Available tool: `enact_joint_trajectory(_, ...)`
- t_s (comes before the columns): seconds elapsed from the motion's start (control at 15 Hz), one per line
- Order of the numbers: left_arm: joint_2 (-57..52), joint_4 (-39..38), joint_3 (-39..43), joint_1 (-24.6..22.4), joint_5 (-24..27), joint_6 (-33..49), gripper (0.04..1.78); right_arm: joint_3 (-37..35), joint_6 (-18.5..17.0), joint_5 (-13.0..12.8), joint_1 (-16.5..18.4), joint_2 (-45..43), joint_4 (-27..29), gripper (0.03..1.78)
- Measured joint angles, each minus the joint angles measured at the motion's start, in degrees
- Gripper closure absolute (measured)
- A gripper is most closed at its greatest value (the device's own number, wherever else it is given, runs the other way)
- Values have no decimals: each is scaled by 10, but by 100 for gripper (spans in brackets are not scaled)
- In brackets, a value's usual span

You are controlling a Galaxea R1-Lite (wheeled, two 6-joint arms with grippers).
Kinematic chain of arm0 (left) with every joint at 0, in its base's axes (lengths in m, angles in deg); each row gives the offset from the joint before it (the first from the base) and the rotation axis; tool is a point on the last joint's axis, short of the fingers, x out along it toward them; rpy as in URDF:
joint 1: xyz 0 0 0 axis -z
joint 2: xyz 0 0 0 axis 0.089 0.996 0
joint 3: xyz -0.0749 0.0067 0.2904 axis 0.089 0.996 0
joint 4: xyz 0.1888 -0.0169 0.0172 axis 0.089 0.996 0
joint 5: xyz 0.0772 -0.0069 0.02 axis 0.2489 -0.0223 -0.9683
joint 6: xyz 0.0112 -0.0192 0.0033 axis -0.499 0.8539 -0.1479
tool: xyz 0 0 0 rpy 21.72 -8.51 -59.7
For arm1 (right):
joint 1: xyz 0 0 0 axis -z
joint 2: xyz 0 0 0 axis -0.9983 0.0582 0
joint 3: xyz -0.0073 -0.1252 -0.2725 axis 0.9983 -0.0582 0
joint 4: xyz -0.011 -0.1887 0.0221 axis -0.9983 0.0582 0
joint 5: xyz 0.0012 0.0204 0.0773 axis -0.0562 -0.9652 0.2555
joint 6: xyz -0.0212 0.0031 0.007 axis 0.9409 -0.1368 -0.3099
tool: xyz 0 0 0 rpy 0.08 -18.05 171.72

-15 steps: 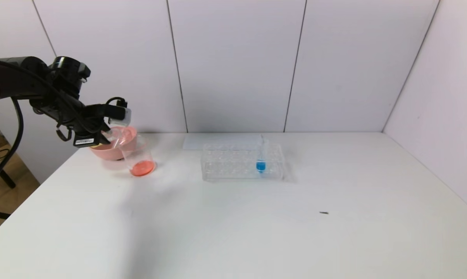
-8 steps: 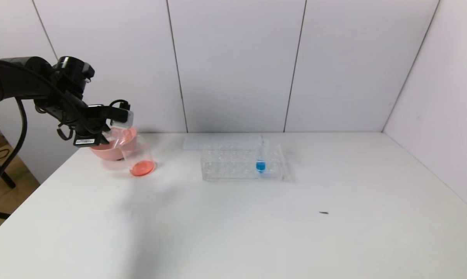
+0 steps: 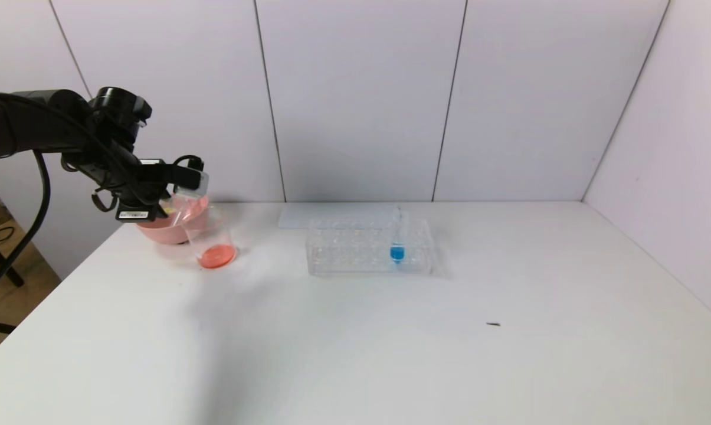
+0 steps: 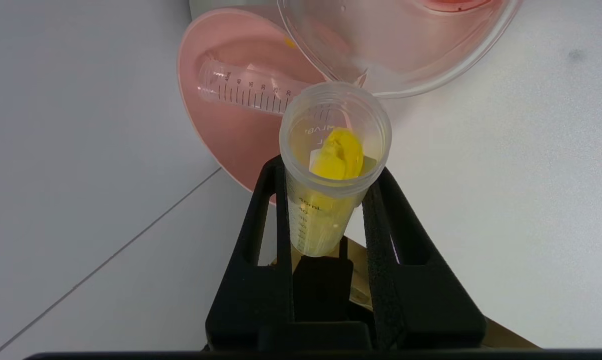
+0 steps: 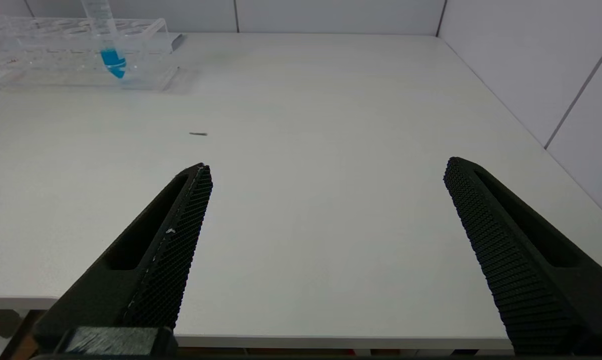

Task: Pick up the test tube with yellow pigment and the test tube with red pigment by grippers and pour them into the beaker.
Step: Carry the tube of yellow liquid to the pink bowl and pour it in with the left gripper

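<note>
At the upper left of the head view, the left gripper (image 3: 175, 198) squeezes the test tube with yellow pigment (image 4: 330, 165), tipped at the beaker (image 3: 209, 235). Red already sits inside. Next, tip more so yellow slides out. The right gripper (image 5: 325, 210) waits wide open, empty. White table (image 3: 390, 354), plain walls.

A white table (image 3: 390, 354) carries a pink bowl (image 3: 160, 231) at its far left corner, the beaker (image 3: 212, 242) just beside it, a clear tube rack (image 3: 355, 251) mid-table near the far edge, and a flat white sheet (image 3: 320, 215) behind the rack.
</note>
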Motion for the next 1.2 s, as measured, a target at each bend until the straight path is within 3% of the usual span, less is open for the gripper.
enact_joint_trajectory(1.2, 1, -1, -3, 13, -62, -25, 138, 0, 0, 0, 0, 0, 0, 11)
